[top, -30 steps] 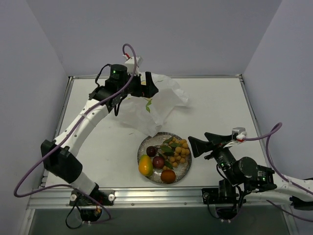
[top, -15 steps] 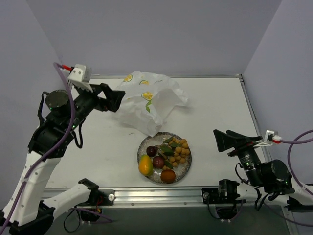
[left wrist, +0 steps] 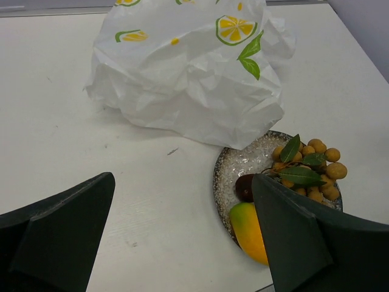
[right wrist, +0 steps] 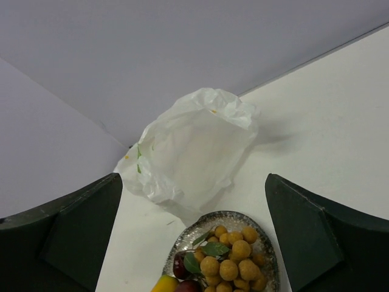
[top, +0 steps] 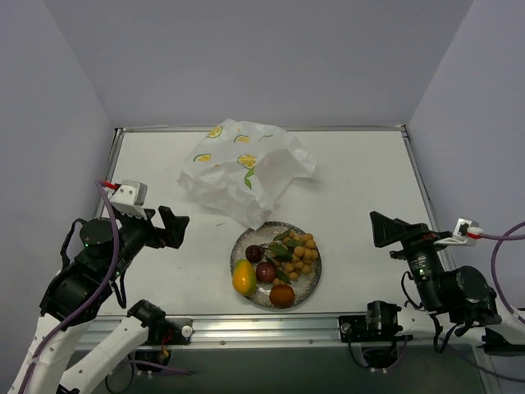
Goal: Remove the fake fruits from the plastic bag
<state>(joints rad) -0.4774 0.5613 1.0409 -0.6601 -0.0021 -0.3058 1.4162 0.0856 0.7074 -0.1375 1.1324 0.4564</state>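
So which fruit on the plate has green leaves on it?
The bunch of little yellow-orange berries. The mango, the two dark maroon balls and the orange ball are single smooth fruits with no leaves.

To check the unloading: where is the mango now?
In the top view, the mango lies on the plate at its near-left edge, beside a maroon ball and the orange ball.
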